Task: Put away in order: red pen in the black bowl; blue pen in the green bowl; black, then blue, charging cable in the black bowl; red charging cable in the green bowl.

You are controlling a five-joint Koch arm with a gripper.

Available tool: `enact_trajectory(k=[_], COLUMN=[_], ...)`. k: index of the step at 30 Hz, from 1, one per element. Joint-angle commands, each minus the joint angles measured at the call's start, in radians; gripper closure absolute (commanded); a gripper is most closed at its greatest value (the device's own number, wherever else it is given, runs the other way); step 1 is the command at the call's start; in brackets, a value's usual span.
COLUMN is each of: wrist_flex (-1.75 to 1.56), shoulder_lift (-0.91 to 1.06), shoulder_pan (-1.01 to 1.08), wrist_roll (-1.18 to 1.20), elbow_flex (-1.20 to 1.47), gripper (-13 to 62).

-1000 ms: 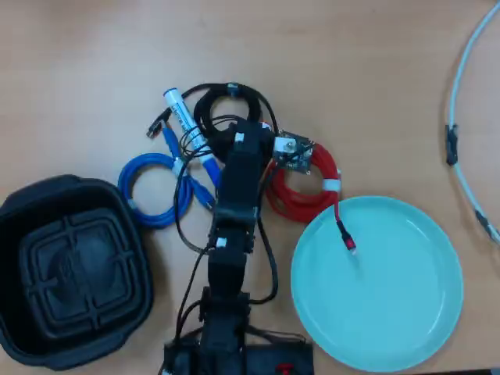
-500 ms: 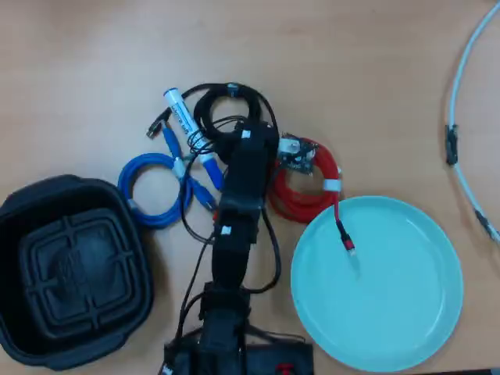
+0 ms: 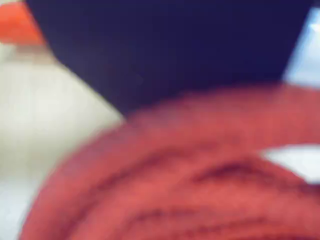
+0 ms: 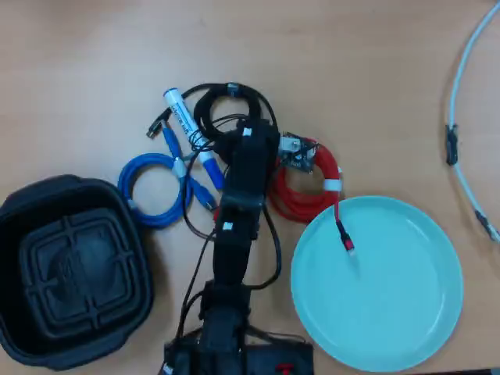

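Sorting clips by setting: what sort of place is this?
Probably a hobby or office desk: a light wooden tabletop with coiled cables such as the red charging cable, the blue pen, and a small arm.

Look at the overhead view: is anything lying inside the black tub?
No. The black bowl shows only its own ribbed base, with no pen or cable inside.

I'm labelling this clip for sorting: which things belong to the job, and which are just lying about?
Job: blue-capped white marker; blue cable coil; black cable coil; red cable coil; black squarish plastic tub; round mint-green dish.
Lying about: pale cable at the overhead view's right edge.
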Motion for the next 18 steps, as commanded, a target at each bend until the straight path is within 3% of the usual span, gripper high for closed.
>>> enact_trajectory(k=[1, 4, 6, 18], wrist_flex=[0.023, 0.028, 0.032, 0.04], shoulder_lift=[-0.005, -0.005, -0.005, -0.018], shoulder_pan=[0.014, 0.014, 0.014, -0.035], wrist_roll=[-0.014, -0.012, -0.012, 0.115], elbow_flex=[-0.035, -0.035, -0.035, -0.029], gripper=[-8.7, -6.2, 0.1, 55.8])
